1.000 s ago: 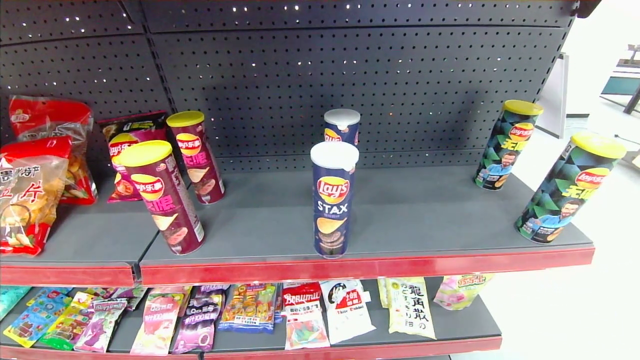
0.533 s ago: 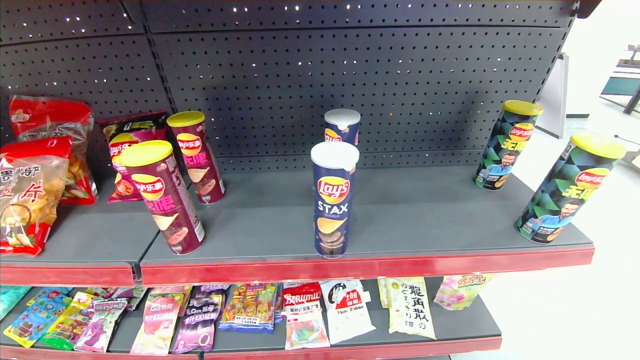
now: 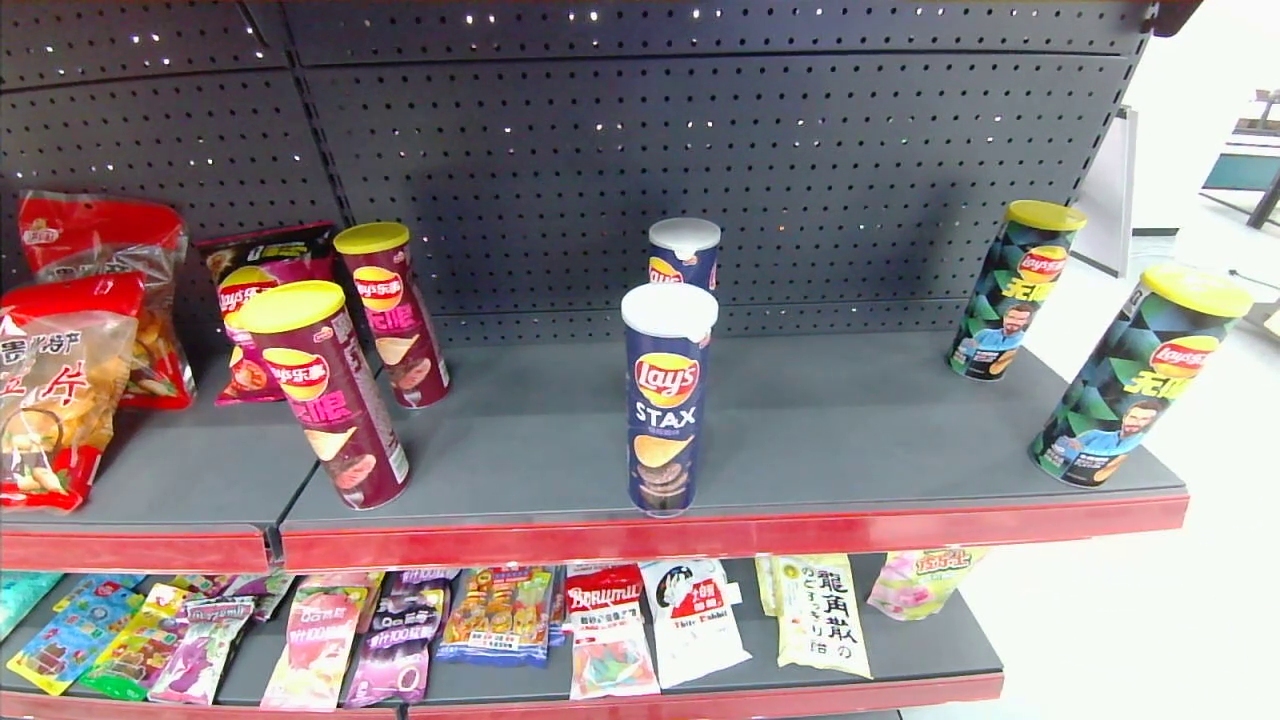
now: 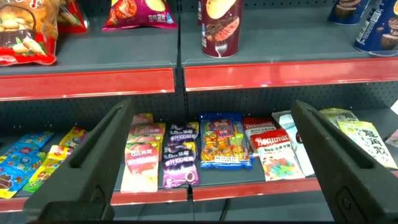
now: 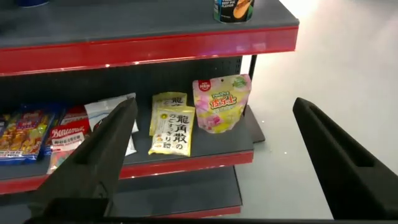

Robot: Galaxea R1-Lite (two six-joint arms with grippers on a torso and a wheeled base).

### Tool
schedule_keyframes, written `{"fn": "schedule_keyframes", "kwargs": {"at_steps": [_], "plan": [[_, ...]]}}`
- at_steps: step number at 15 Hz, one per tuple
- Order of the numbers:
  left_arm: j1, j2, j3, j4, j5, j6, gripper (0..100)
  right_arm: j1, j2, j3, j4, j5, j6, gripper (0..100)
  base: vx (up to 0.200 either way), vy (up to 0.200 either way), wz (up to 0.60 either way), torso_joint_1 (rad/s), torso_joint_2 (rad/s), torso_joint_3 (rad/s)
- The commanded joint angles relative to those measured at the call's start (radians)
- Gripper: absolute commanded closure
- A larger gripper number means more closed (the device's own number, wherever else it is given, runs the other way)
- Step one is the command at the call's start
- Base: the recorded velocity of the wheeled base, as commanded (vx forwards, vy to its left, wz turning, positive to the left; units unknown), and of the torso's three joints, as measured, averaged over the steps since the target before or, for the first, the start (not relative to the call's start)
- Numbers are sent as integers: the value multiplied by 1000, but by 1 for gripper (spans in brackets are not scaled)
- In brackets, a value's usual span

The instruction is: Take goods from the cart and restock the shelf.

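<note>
Currently I read both sets of fingers as spread wide: left gripper faces the candy packets on the lower shelf, right gripper faces that shelf's right end. Blue chip can stands upright at the upper shelf's front edge, with a second blue can behind it near the back edge.

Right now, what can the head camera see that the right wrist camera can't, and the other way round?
Head view's extras: the purple cans, the rear blue can, the red snack bags and the black pegboard wall. Right wrist view's extras: the right gripper, its fingers wide apart, and another grey shelf under the packets. Both share: the front green can, cut down to its base in the wrist view, the pink bag, the pale yellow packet and the red shelf edge.
</note>
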Motion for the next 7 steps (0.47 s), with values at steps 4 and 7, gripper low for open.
{"fn": "schedule_keyframes", "kwargs": {"at_steps": [4, 7], "plan": [[0, 0, 0, 0, 1, 2, 0, 88, -74, 0, 1, 13, -6, 0, 0, 0, 0, 0, 0, 0], [0, 0, 0, 0, 1, 2, 0, 81, -89, 0, 1, 13, -10, 0, 0, 0, 0, 0, 0, 0]]}}
